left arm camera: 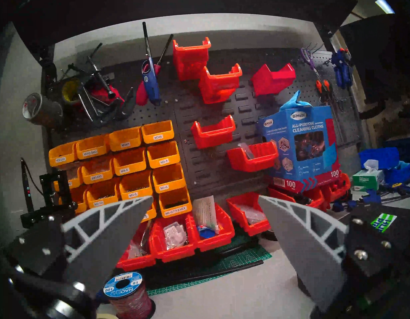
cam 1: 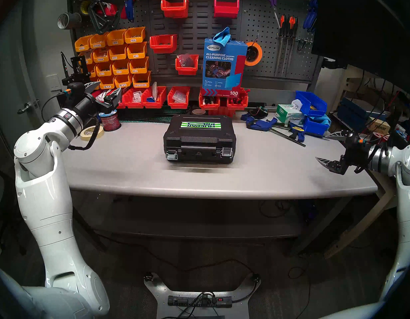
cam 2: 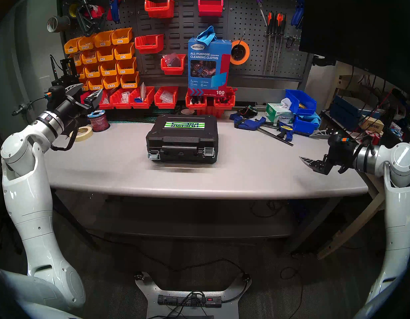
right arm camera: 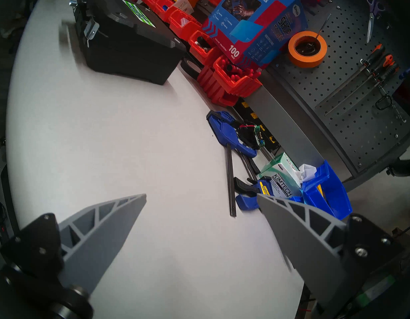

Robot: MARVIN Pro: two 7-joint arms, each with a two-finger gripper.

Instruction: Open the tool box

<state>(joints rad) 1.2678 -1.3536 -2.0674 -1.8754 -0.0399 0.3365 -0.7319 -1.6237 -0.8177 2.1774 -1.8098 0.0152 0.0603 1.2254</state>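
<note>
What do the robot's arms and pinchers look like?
Both arms are glossy white with silver wrist rings. The left gripper and right gripper are black with pointed grey fingers, ribbed like trusses. Black cables loop by each wrist, and small orange-and-teal plugs sit on top.

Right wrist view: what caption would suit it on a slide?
Open right gripper hovers over the grey table, closed black tool box far off.

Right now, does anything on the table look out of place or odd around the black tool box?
Only one thing: on the closed tool box, the left silver latch seems flipped down, loose, while the right silver latch sits higher and flat. Nothing spilled or damaged shows.
</note>
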